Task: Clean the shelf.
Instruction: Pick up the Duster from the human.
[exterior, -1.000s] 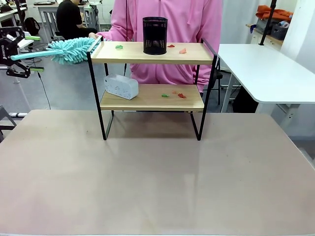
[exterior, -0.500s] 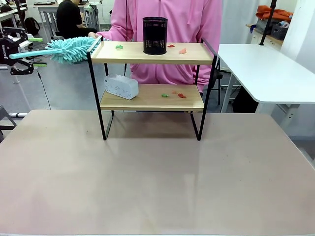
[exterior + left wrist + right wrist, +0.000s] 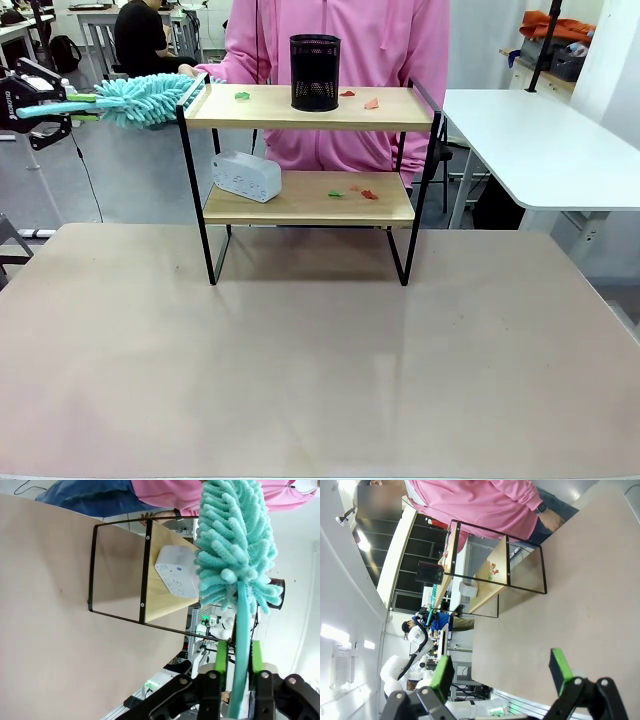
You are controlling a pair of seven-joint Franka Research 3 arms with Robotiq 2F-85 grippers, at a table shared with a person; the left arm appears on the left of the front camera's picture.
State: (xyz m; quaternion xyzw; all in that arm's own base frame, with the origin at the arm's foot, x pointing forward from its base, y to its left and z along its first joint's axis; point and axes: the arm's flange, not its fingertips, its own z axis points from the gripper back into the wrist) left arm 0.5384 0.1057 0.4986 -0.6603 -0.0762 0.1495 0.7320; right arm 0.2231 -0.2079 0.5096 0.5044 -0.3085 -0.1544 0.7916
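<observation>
In the front view the shelf (image 3: 310, 180) stands on the tan table (image 3: 300, 380) with the left gripper (image 3: 82, 99) off its top board's left end, in the left wrist view that gripper is clamped on a teal duster (image 3: 235, 545) by the handle, and in the right wrist view the right gripper (image 3: 501, 669) gapes wide and empty, well short of the shelf.

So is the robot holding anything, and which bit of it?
Yes. The left gripper has the teal duster pinched by its thin handle. The right gripper is open and empty.
</observation>
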